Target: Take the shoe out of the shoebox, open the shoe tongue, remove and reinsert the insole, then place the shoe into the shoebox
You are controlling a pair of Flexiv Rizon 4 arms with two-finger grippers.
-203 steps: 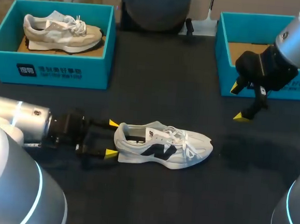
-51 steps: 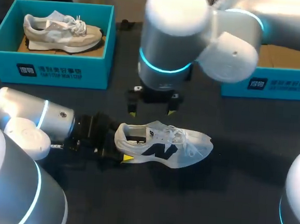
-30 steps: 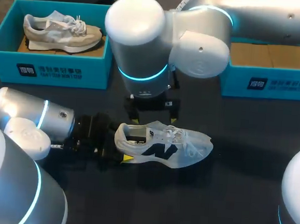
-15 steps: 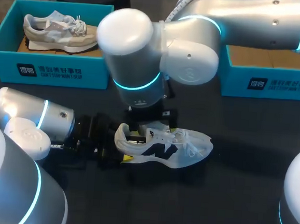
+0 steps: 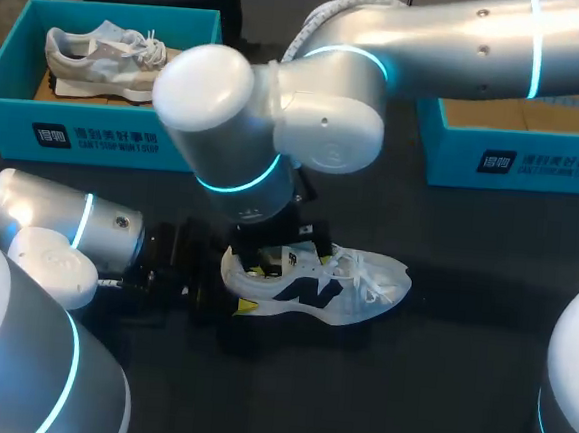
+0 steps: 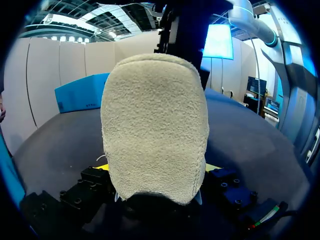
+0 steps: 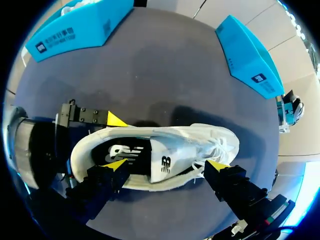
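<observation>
A white shoe [image 5: 324,284] with a dark side logo lies on its sole on the black table, toe to the right. My left gripper [image 5: 232,282] is shut on its heel, one finger on each side. In the left wrist view the fuzzy heel [image 6: 155,125] fills the space between the left gripper [image 6: 157,169] fingers. My right arm comes over from the right, and its gripper [image 5: 279,254] hangs open just above the shoe's mouth. In the right wrist view the right gripper [image 7: 167,165] has one tip at the collar beside the dark insole [image 7: 127,152] and the other by the laces [image 7: 212,147].
A teal shoebox [image 5: 95,133] at the back left holds a beige shoe [image 5: 111,57]. A second teal shoebox [image 5: 514,164] stands at the back right with only cardboard showing inside. My right arm's bulk covers the table behind the shoe.
My right arm has swung leftward and down, bringing its open gripper from behind the shoe to just over the shoe's mouth. The left gripper has moved right onto the heel, and the shoe has stayed put.
</observation>
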